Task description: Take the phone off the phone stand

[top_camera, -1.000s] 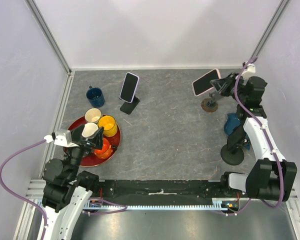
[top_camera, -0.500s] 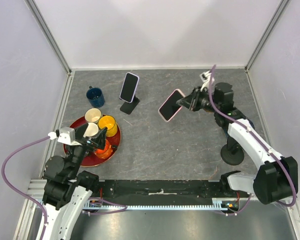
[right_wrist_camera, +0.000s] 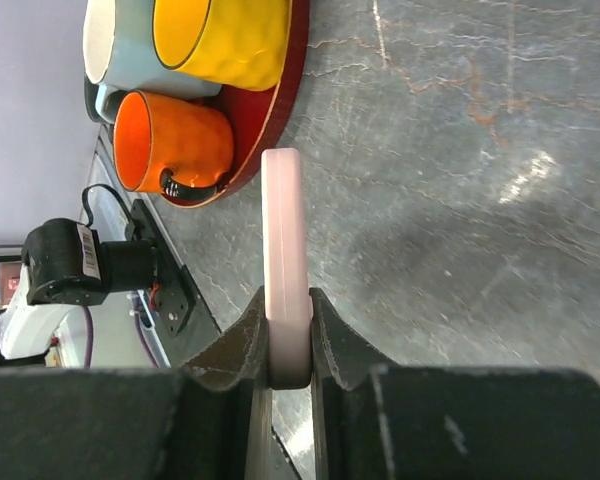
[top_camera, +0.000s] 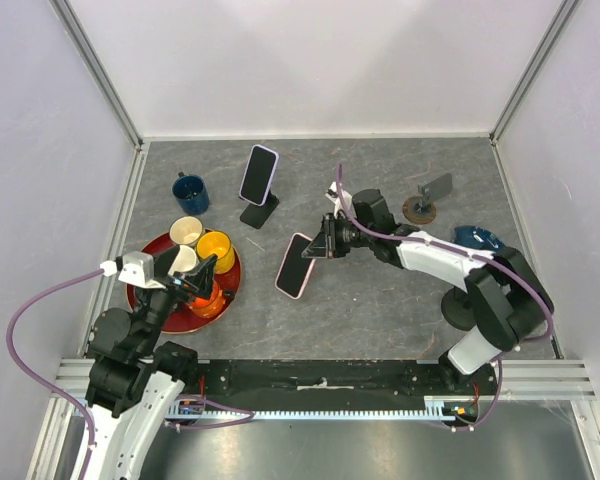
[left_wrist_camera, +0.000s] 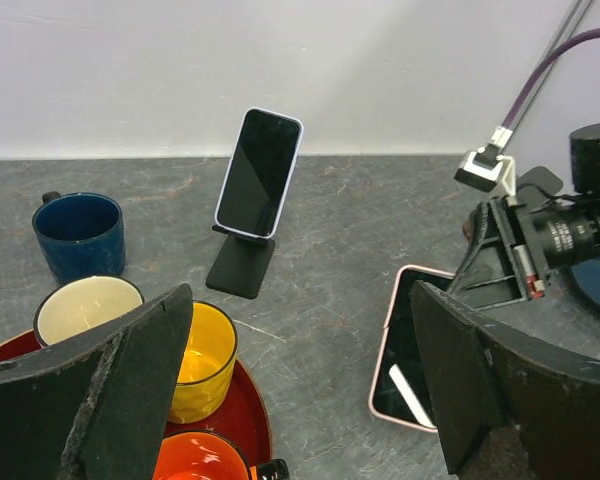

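My right gripper (top_camera: 320,248) is shut on a pink-cased phone (top_camera: 295,265), holding it by one end low over the middle of the table. In the right wrist view the phone (right_wrist_camera: 285,250) shows edge-on between the pads, and it also shows in the left wrist view (left_wrist_camera: 408,350). Its round-based stand (top_camera: 426,200) stands empty at the back right. A second phone (top_camera: 259,174) leans on a black stand (top_camera: 260,211) at the back centre. My left gripper (top_camera: 195,275) is open and empty above the red tray (top_camera: 150,250).
The red tray holds a cream, a yellow (top_camera: 216,250) and an orange mug (top_camera: 208,297). A dark blue mug (top_camera: 191,192) stands behind it. A blue object (top_camera: 475,240) lies at the right beside the right arm. Walls close in the table's back and sides.
My right gripper has carried the pink phone off its stand at the back right, leftward and down to the middle of the table. The left arm has barely moved.
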